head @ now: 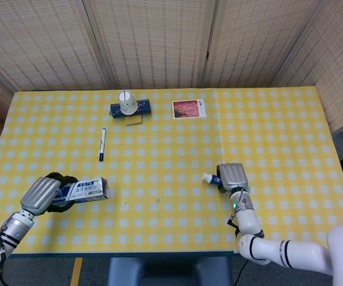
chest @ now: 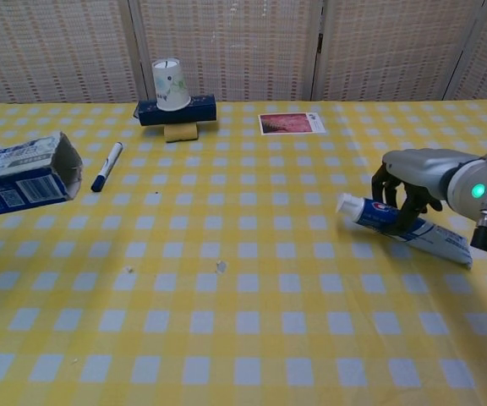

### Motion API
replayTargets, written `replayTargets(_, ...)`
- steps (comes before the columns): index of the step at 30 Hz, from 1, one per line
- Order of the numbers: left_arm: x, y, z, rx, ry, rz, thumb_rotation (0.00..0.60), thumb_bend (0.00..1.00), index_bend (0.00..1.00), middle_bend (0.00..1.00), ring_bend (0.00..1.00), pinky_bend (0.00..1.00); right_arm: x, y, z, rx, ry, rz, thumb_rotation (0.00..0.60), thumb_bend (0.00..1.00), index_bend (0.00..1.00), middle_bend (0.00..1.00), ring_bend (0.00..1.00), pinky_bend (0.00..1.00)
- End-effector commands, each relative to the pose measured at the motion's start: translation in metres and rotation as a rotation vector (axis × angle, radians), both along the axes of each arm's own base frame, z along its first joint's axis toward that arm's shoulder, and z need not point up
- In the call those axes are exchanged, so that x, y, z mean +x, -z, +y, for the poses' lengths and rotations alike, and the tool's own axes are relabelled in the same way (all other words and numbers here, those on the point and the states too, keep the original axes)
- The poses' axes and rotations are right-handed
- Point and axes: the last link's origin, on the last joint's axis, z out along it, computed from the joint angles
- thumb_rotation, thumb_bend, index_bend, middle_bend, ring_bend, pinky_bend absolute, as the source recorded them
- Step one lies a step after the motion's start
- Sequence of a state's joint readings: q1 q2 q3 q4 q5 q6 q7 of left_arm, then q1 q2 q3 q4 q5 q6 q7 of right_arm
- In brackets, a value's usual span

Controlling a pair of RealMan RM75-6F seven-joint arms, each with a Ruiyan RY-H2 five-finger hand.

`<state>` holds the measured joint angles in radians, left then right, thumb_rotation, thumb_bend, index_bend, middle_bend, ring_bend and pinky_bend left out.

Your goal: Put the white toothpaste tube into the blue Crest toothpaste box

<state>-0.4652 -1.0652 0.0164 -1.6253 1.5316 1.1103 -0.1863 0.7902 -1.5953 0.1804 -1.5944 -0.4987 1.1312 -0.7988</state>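
Right hand (chest: 417, 182) grips the white toothpaste tube (chest: 400, 226), fingers curled over the top of it near its cap end. In the chest view the cap points toward my left and the flat crimped tail trails out past the wrist; whether the tube is touching the cloth or lifted just clear of it I cannot tell. From the head view that hand (head: 232, 177) sits right of the middle of the worktop (head: 171, 143), with only the tube's cap end (head: 211, 178) poking out from under it.

My left hand (head: 47, 193) holds the blue Crest toothpaste box (head: 83, 190) by its closed end, near the worktop's left front corner. The box lies roughly level, its open mouth facing toward the right hand. In the chest view only the box (chest: 19, 176) shows at the left margin, flaps spread at the mouth; the left hand itself is mostly cut off there.

Between the box mouth and the tube cap I see a wide stretch of bare yellow-checked cloth. The two are well apart, roughly on one line across the worktop.

Further back lie a marker pen (head: 102, 143), a paper cup (head: 127, 102) turned upside down on a dark blue box (head: 142, 108), and a photo card (head: 189, 109), all well away from both hands. The front edge runs near both wrists.
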Motion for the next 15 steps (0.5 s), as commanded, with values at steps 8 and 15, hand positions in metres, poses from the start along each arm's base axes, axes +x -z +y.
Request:
replayTargets(8, 0.013, 0.002, -0.016, -0.011, 0.008, -0.016, 0.600, 0.34, 0.38, 0.55, 0.51, 0.29, 0.007, -0.049, 0.018, -0.100, -0.103, -0.268, 0.600, 0.63, 0.76, 0.55, 0.78, 0.78)
replayTargets(15, 0.013, 0.013, -0.014, -0.015, -0.010, 0.009, 0.600, 0.34, 0.38, 0.55, 0.52, 0.29, 0.017, -0.077, 0.029, -0.037, -0.143, -0.508, 0.600, 0.63, 0.76, 0.55, 0.78, 0.79)
